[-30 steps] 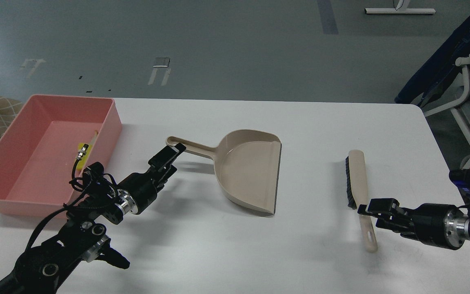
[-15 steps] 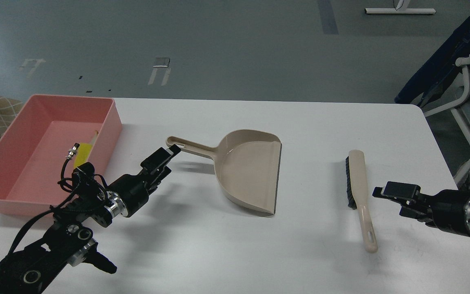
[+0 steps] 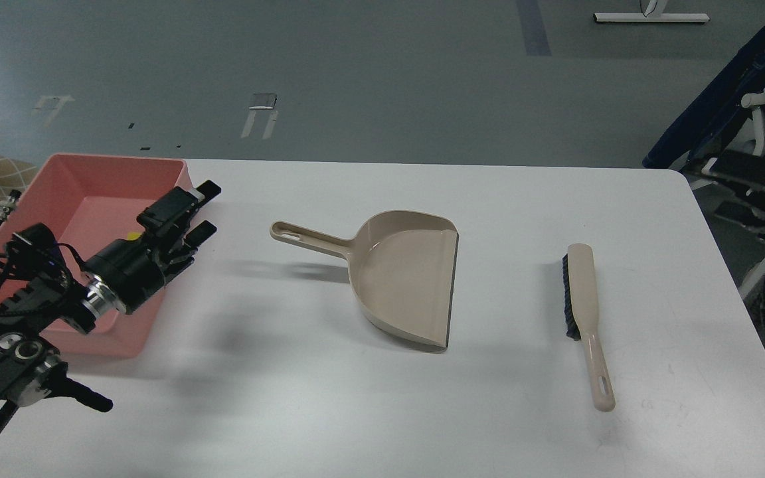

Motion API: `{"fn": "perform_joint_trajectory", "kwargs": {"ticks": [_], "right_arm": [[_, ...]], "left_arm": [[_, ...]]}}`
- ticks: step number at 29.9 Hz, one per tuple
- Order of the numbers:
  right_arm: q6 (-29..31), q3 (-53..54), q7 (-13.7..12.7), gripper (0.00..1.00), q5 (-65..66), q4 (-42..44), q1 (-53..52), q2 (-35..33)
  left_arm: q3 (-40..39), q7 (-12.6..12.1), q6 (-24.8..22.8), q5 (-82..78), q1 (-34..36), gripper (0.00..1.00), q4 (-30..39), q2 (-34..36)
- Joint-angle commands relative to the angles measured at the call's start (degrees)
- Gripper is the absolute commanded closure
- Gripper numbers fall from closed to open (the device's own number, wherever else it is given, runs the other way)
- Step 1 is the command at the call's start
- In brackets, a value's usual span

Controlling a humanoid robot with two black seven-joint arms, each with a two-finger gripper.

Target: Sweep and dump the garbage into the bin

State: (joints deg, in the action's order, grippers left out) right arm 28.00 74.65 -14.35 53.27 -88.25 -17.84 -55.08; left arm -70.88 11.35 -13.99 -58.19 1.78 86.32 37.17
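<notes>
Left gripper is seen with its 2 fingers apart and holding nothing, at the 3 o'clock wall of the pink bin; the right gripper is in view at the far right edge. Only a spot of yellow garbage shows in the bin, mostly hidden by the arm. It is judged light, soft and easily pinched at its edges, unlike the stiff dustpan and brush at 3 o'clock.

The left arm covers most of the pink bin floor; of the garbage only a yellow speck of the sponge piece peeks out; the stick piece is hidden
</notes>
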Motion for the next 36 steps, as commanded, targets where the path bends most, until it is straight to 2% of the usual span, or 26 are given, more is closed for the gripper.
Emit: {"fn": "perform_joint_trajectory", "kwargs": {"ticks": [1,5,9,12,15,17,20,21,23,24,25,28,29,30,32,33,36], "right_arm": [[0.0,6.37,-0.07,0.01,-0.01,7.02,-3.85,7.15],[0.0,7.88,-0.07,0.01,-0.01,12.74,-11.14,15.15],[0.0,7.88,0.02,0.01,-0.01,15.91,-16.25,19.12],[-0.14,7.44,0.2,0.01,0.08,20.3,-22.58,25.09],[-3.04,7.61,0.46,0.01,0.17,25.48,-27.41,30.1],[-5.15,7.61,1.77,0.01,0.34,29.7,-30.75,32.83],[-7.52,7.09,6.6,0.01,0.34,37.26,-35.76,36.61],[-7.79,6.65,9.14,0.01,0.6,40.49,-37.43,37.4],[-8.05,5.77,11.87,0.01,0.69,43.85,-38.76,37.93],[-8.49,4.03,14.67,0.01,0.61,47.26,-40.07,38.55],[-8.75,3.23,16.18,0.01,0.6,48.86,-40.6,38.9],[-10.77,-0.73,26.79,0.01,0.08,54.93,-41.66,41.44],[-10.78,-0.74,26.83,0.01,0.08,54.94,-41.66,41.45],[-10.86,-0.91,30.05,0.01,0.08,55.55,-41.31,42.93],[-10.87,-0.91,33.49,0.01,-0.01,56.25,-40.44,45.57],[-10.43,-0.22,34.2,0.01,-0.27,56.08,-39.13,47.5],[-9.02,0.84,34.21,0.0,-3.6,55.82,-36.31,51.99]], "left_arm": [[-3.91,-1.5,-2.97,7.02,5.14,0.02,-1.41,0.36],[-3.74,-2.74,-3.24,11.68,12.61,0.02,-5.01,0.19],[-3.3,-3.01,-2.98,13.19,18.25,0.02,-8.61,-0.6],[-2.78,-3.36,-3.06,14.16,24.31,0.02,-13.62,-4.81],[-2.6,-4.67,-3.15,14.33,28.97,0.02,-18.45,-9.03],[-2.42,-4.94,-3.33,14.42,31.7,0.02,-22.14,-11.14],[-1.81,-4.85,-4.29,14.42,35.74,0.02,-28.12,-14.31],[-1.63,-4.85,-4.99,14.42,37.23,0.02,-30.4,-15.53],[-1.72,-4.85,-5.96,14.42,38.29,0.02,-32.69,-16.51],[-1.72,-4.76,-7.18,14.42,39.17,0.02,-34.79,-17.47],[-1.72,-4.68,-7.8,14.42,39.44,0.02,-35.86,-17.83],[-1.72,-4.41,-12.45,14.68,40.41,0.02,-40.95,-20.55],[-1.72,-4.41,-12.47,14.68,40.41,0.02,-40.97,-20.56],[-1.72,-4.41,-13.95,15.82,40.32,0.02,-42.18,-21.51],[-1.46,-4.41,-14.01,18.53,40.32,0.02,-43.33,-22.83],[-1.37,-4.5,-14.01,20.29,40.06,0.02,-43.86,-23.62],[-1.37,-4.5,-14.01,21.8,39.62,0.02,-44.39,-25.12]]}}
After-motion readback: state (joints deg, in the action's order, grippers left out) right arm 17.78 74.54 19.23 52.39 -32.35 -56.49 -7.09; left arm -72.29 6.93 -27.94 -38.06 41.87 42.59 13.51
